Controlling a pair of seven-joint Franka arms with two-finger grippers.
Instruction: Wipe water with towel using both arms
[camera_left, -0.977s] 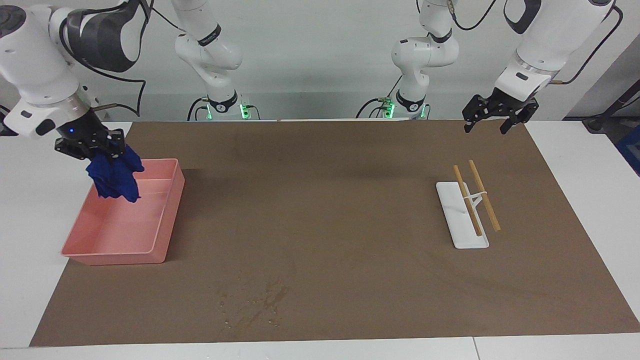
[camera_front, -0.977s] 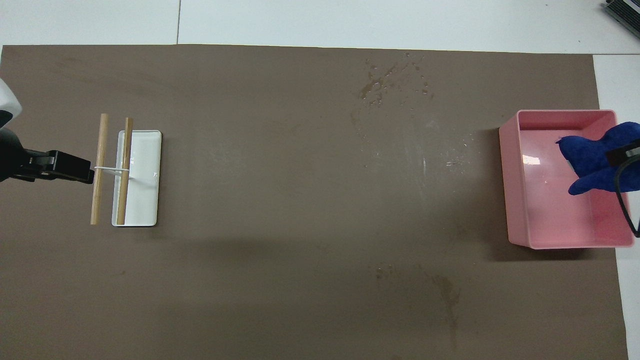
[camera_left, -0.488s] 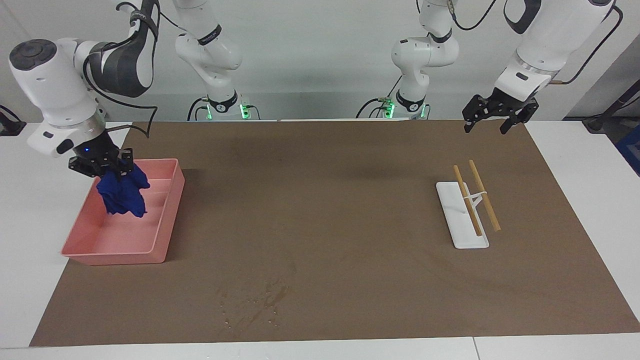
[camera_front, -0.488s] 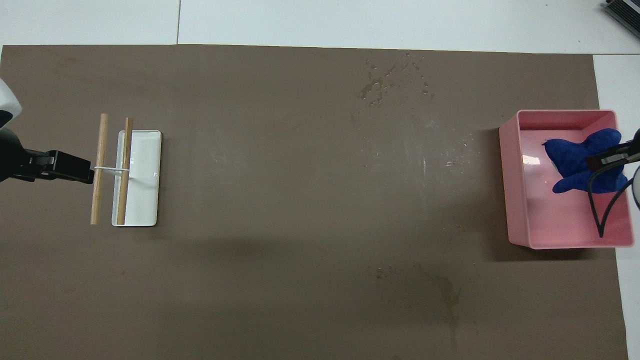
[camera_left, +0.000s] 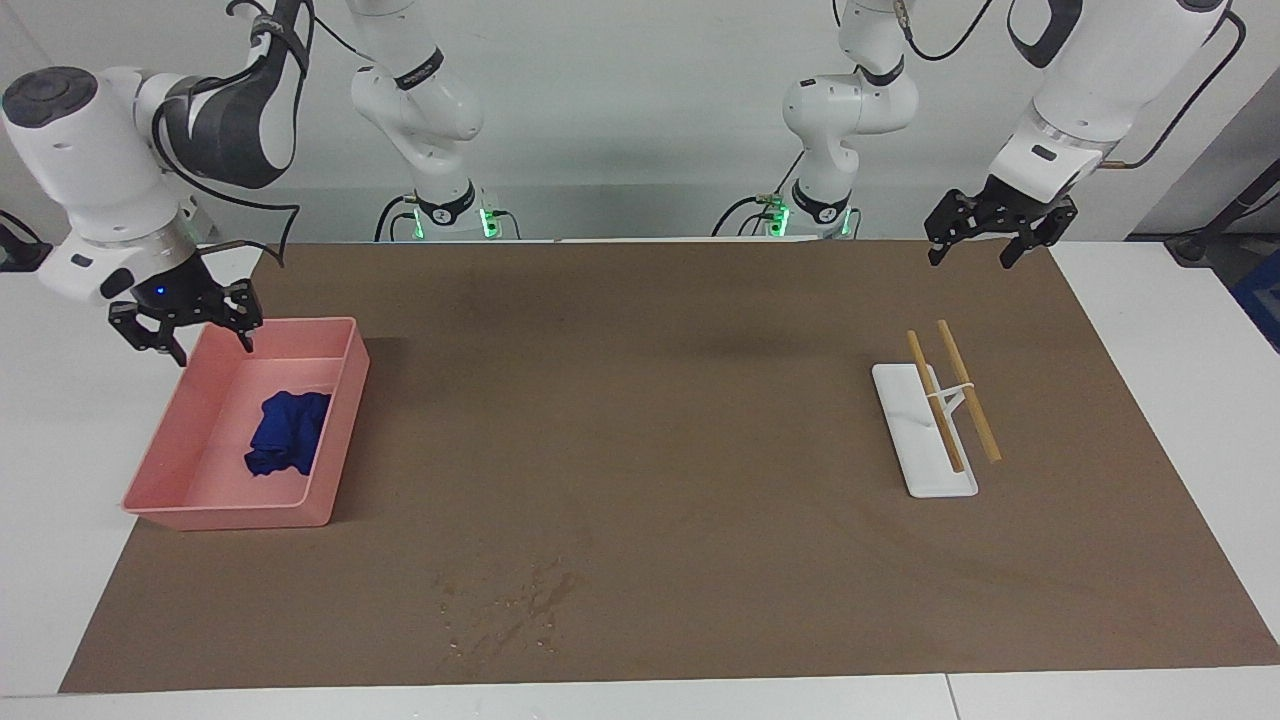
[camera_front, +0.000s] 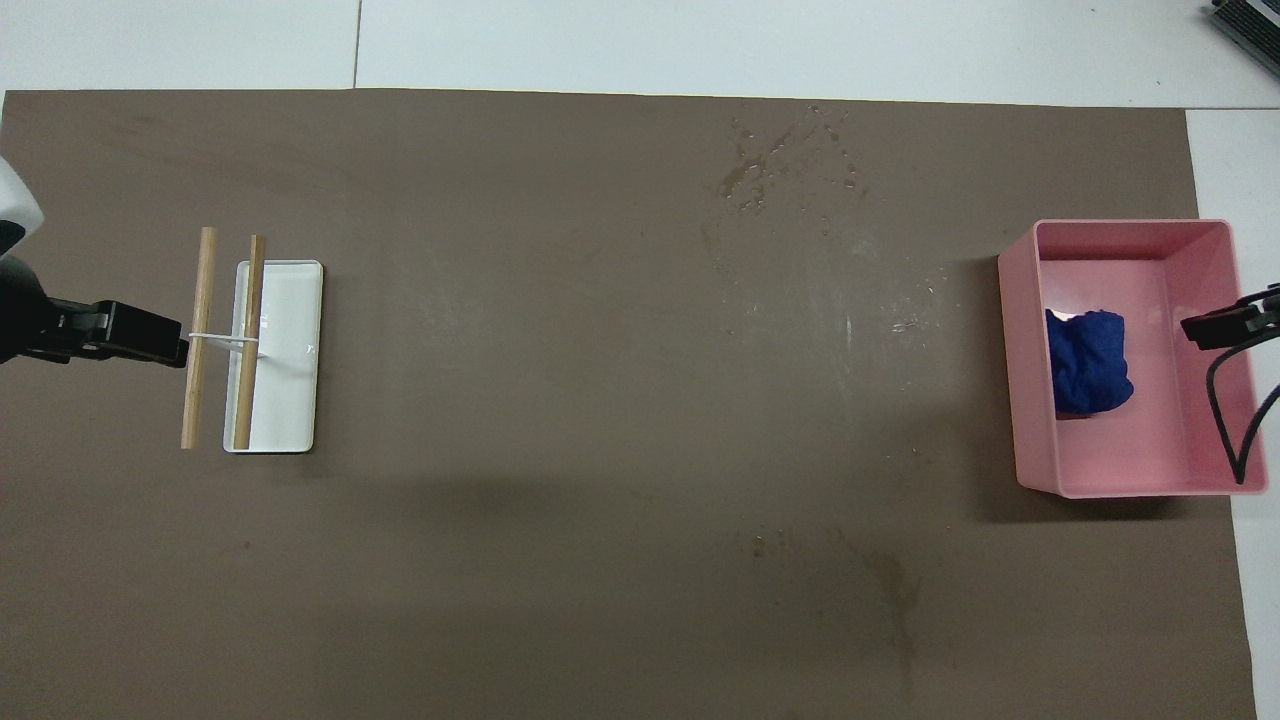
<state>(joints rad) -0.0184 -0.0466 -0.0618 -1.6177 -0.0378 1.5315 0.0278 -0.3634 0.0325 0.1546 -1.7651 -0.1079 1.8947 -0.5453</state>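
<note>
The deep-blue towel (camera_left: 287, 432) lies crumpled inside the pink tray (camera_left: 335, 430) at the right arm's end of the table; it also shows in the overhead view (camera_front: 1088, 362). My right gripper (camera_left: 213, 350) is open and empty, raised over the tray's outer side edge, clear of the towel; its tip shows in the overhead view (camera_front: 1215, 328). The water (camera_left: 510, 605) is a patch of droplets and dark streaks on the brown mat, farther from the robots than the tray; it also shows in the overhead view (camera_front: 785, 165). My left gripper (camera_left: 968, 258) is open and waits in the air.
A white rack with two wooden rods (camera_left: 938, 420) stands at the left arm's end of the mat, seen from above in the overhead view (camera_front: 262, 345), with the left gripper (camera_front: 178, 345) over the mat beside it. Faint dried streaks (camera_front: 890, 585) mark the mat nearer the robots.
My right gripper has opened and let go of the towel, which dropped into the pink tray. The gripper is now a little lower. The left arm has not moved.
</note>
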